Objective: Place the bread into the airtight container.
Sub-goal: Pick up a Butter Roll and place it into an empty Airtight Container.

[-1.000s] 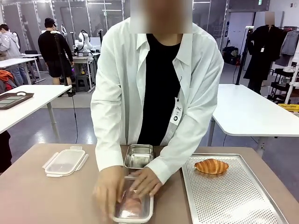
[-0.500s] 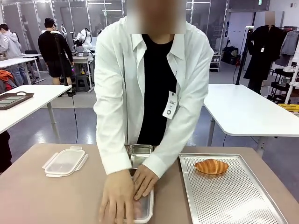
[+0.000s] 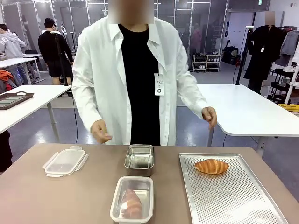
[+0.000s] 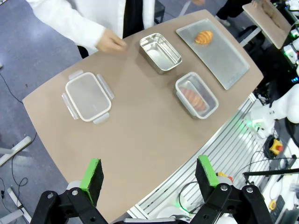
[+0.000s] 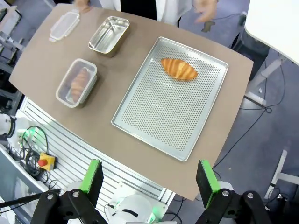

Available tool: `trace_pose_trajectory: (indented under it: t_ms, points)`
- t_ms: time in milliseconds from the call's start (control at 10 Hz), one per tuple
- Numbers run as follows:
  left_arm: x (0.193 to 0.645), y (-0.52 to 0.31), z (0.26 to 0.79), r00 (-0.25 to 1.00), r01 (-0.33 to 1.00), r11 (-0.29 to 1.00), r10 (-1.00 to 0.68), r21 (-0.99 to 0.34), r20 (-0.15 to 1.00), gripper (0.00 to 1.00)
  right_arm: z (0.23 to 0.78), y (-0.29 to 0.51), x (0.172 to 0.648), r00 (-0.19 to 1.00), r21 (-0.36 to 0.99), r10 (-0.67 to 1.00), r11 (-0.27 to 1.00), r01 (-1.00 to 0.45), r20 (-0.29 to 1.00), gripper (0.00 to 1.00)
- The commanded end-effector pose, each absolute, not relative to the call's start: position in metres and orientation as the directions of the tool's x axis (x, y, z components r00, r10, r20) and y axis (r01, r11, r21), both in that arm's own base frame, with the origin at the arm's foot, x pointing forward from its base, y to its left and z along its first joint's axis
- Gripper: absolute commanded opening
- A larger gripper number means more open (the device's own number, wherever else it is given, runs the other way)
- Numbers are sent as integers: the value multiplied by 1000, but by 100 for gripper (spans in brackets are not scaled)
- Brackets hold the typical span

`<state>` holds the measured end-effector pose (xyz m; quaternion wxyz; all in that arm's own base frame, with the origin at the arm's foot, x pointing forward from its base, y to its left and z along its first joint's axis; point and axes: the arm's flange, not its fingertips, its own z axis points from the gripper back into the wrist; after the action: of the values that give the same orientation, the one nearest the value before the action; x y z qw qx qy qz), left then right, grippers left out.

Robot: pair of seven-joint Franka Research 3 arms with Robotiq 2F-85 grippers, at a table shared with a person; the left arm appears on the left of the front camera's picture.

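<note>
1. One perforated tray [image 3: 233, 200] is lying on my right, carrying a croissant [image 3: 211, 166] at its far end.
2. I'm seeing a lidded container [image 3: 132, 179] nearest me, enclosing another bread [image 3: 131, 204].
3. An open steel container [image 3: 139, 158] is sitting just behind it.
4. My left gripper [image 4: 149, 173] and right gripper [image 5: 148, 177] are hovering high above the table, fingers apart.

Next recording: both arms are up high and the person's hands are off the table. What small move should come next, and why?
Probably lower the right gripper toward the croissant. Its jaws are open and hold nothing, the croissant lies bare on the tray on that arm's side, and the steel container beside the tray stands open and empty.
</note>
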<state>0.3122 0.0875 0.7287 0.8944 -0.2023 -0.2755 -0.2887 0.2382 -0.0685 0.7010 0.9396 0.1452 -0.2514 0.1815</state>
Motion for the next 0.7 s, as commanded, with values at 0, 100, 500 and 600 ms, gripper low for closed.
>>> trace_pose_trajectory:
  t_ms: [0, 100, 500, 600]
  points:
    - [311, 87, 729, 668, 645, 738, -419, -199, 615, 100, 702, -68, 236, 803, 182, 281, 885, -428, 526, 100]
    - [311, 87, 729, 668, 645, 738, -419, -199, 615, 100, 702, -68, 236, 803, 182, 281, 885, -428, 526, 100]
    - [311, 87, 729, 668, 645, 738, -419, -199, 615, 100, 701, -68, 238, 808, 182, 268, 892, -414, 525, 100]
    - [311, 87, 729, 668, 645, 738, -419, -199, 615, 100, 705, -68, 236, 785, 135, 305, 889, -438, 540, 100]
